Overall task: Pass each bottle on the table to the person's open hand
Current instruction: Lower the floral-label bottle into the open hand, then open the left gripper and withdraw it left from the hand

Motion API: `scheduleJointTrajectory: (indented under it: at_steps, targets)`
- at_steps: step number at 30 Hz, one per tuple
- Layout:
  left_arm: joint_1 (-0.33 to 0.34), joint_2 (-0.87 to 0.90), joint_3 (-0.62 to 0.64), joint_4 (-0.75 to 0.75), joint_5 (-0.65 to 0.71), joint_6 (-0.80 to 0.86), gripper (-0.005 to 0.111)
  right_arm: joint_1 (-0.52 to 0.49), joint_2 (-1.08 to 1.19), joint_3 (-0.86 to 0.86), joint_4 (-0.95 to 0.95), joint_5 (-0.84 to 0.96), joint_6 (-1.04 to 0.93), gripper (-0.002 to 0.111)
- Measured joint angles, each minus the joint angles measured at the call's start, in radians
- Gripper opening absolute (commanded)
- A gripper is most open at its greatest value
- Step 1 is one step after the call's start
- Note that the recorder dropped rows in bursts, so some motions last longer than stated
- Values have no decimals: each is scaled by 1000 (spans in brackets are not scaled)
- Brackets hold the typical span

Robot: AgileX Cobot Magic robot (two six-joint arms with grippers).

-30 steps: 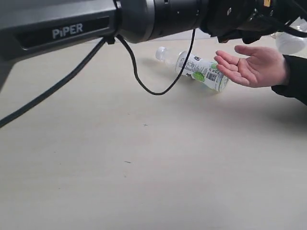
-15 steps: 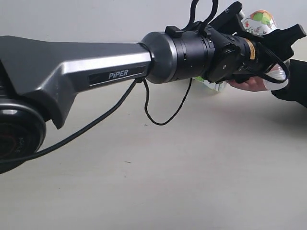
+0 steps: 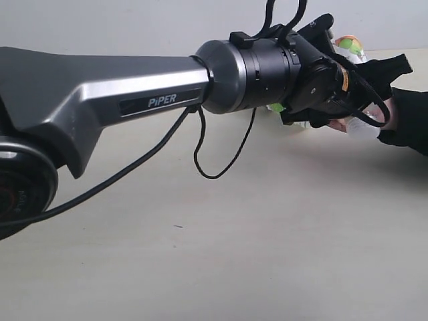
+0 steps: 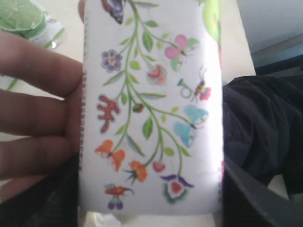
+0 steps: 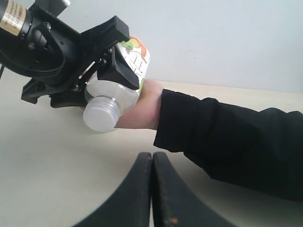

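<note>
Left gripper [image 5: 128, 56] pinching floral bottle [image 4: 151, 109] (white-capped) on person's hand [image 5: 142, 106], right gripper [image 5: 152, 158] pressed together.

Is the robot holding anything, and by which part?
The left gripper grips the floral bottle across its labelled body, at the person's hand. The right gripper is shut, empty.

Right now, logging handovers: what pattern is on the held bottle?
The bottle shows colourful flowers, vines, butterflies on white; left wrist view.

Setting: robot test bench, lab-like. Pale wood-grain table [image 3: 267, 254]; bare white wall [image 3: 100, 20] behind table; PIPER-marked arm [image 3: 134, 87] above table.
</note>
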Motion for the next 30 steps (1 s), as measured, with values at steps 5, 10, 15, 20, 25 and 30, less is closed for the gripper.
scheduleJointTrajectory:
  at_steps: [5,10,15,20,25,30]
  targets:
    - [0,-26,0,2,76,64,10,0,0,0,0,0,0,0]
    - [0,-26,0,2,84,70,42,0,0,0,0,0,0,0]
    - [0,-26,0,4,90,70,82,0,0,0,0,0,0,0]
    - [0,-26,0,4,90,70,93,0,0,0,0,0,0,0]
    - [0,-26,0,4,90,90,93,0,0,0,0,0,0,0]
    - [0,-28,0,4,103,108,93,0,0,0,0,0,0,0]
